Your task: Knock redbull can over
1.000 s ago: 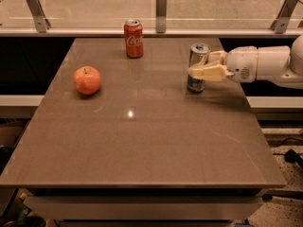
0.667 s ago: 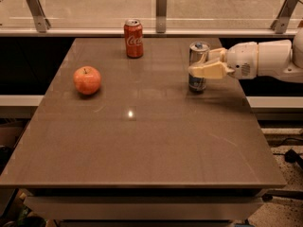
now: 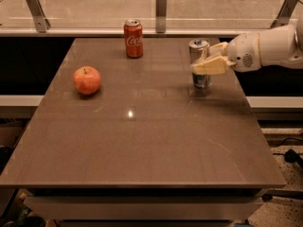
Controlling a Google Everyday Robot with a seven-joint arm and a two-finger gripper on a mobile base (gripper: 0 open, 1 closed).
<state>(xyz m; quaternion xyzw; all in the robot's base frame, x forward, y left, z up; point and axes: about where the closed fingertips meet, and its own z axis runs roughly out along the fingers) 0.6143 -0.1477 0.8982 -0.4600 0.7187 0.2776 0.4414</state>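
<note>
The redbull can (image 3: 199, 50) stands upright toward the back right of the brown table (image 3: 142, 145), and its label is too small to read. The gripper (image 3: 204, 59) reaches in from the right with its jaws shut. The near finger lies across the can's front. A red apple (image 3: 87, 80) lies on the left. The red can (image 3: 133, 38) at the back reads Coca-Cola.

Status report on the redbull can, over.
Gripper against redbull can, far right of table. Can upright, not yet knocked. Coca-Cola can and apple well clear.
</note>
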